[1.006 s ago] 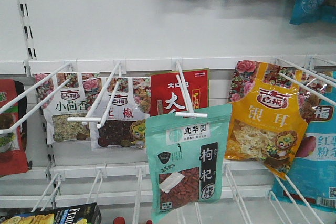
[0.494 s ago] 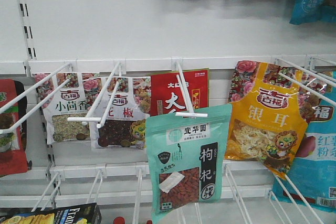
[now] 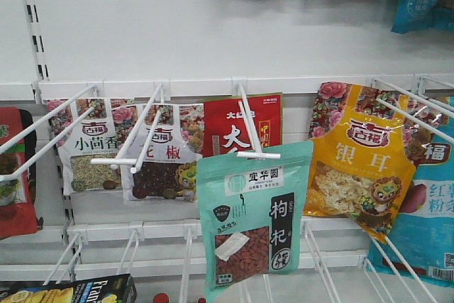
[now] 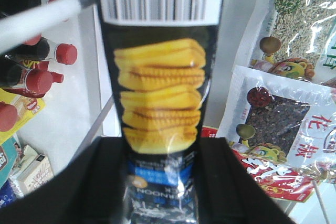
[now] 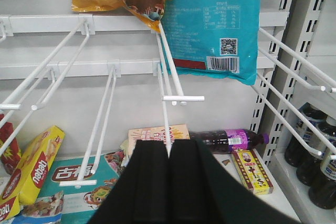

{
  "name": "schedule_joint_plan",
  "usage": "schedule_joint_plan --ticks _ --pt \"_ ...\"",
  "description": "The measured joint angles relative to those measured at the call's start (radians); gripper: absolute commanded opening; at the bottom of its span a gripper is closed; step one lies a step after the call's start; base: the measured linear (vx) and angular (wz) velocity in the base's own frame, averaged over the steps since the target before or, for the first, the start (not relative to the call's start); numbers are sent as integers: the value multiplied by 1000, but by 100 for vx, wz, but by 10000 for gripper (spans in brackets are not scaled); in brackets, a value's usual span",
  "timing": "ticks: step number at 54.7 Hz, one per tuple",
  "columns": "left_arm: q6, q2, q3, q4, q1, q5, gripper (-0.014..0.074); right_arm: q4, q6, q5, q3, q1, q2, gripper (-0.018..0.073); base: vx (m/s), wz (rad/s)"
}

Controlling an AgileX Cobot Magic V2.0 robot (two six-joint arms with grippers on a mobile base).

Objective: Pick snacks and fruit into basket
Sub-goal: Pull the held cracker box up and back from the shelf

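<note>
A mint-green pouch [image 3: 254,218] with a window of red berries hangs at the tip of a white peg hook in the middle of the front view. The fruit and the basket are out of view. My left gripper [image 4: 161,182] is shut on the snacks, a black biscuit box [image 4: 160,93] printed with stacked yellow crackers. That biscuit box [image 3: 71,291] also shows at the bottom left of the front view, well left of the pouch. My right gripper [image 5: 168,153] is shut with its pads together and nothing between them, below a bare peg hook [image 5: 182,98].
An orange-yellow pouch [image 3: 358,161], a red pouch [image 3: 243,125] and clear spice pouches [image 3: 159,154] hang around the green one. A teal pouch [image 5: 212,19] hangs above my right gripper. White peg hooks jut forward. Bottles [image 4: 31,72] and boxes [image 5: 252,170] lie on the lower shelf.
The black biscuit box at the bottom left of the front view has shifted very slightly upward. The hanging pouches have not moved.
</note>
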Motion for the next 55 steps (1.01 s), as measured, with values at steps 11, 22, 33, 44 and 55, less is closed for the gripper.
schedule_joint_plan --ticks 11,22,33,44,55 --pt "30 1 0 0 0 -6 -9 0 0 0 0 0 0 -10 0 0" --pt "105 1 0 0 0 -77 -5 0 0 0 0 0 0 -10 0 0" --pt "188 1 0 0 0 -235 1 0 0 0 0 0 0 -10 0 0" --pt "210 1 0 82 0 -285 1 0 0 0 0 0 0 -10 0 0" --pt "275 -1 0 216 0 -284 1 0 0 0 0 0 0 -10 0 0"
